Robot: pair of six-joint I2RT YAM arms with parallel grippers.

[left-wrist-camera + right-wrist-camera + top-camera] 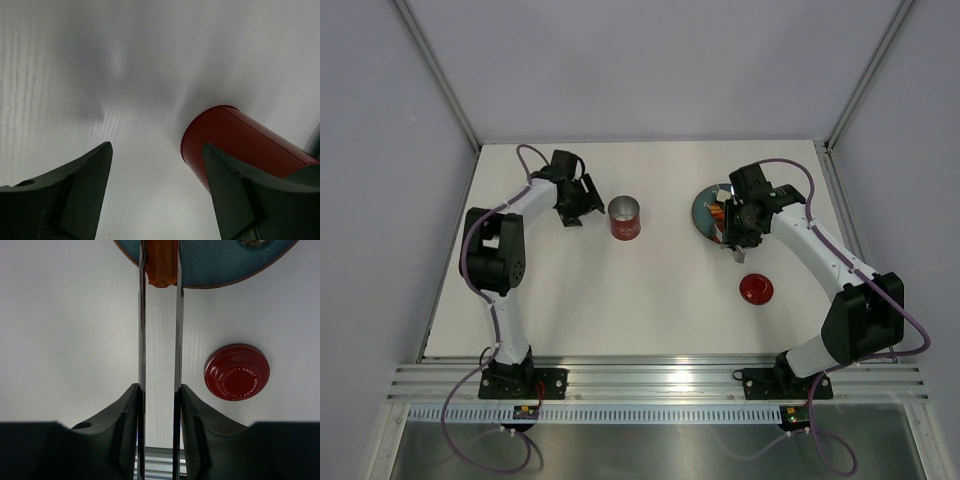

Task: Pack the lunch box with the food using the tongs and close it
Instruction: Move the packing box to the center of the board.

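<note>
The red lunch box (625, 218) stands upright and uncovered at mid-table, its silvery inside showing. My left gripper (582, 200) hovers just left of it, open; in the left wrist view the lunch box (235, 137) lies behind the right finger (235, 195), and nothing is between the jaws of the left gripper (157, 146). My right gripper (160, 387) is shut on the two slim arms of the tongs (178, 330). The tong tips pinch an orange-red piece of food (161, 262) at the rim of the blue-grey plate (225, 260). The red lid (236, 372) lies flat on the table.
The plate (705, 205) sits at the back right under the right gripper (735, 215), with the lid (756, 288) nearer the front. An aluminium rail (650, 380) runs along the table's near edge, and white walls close in the back and sides.
</note>
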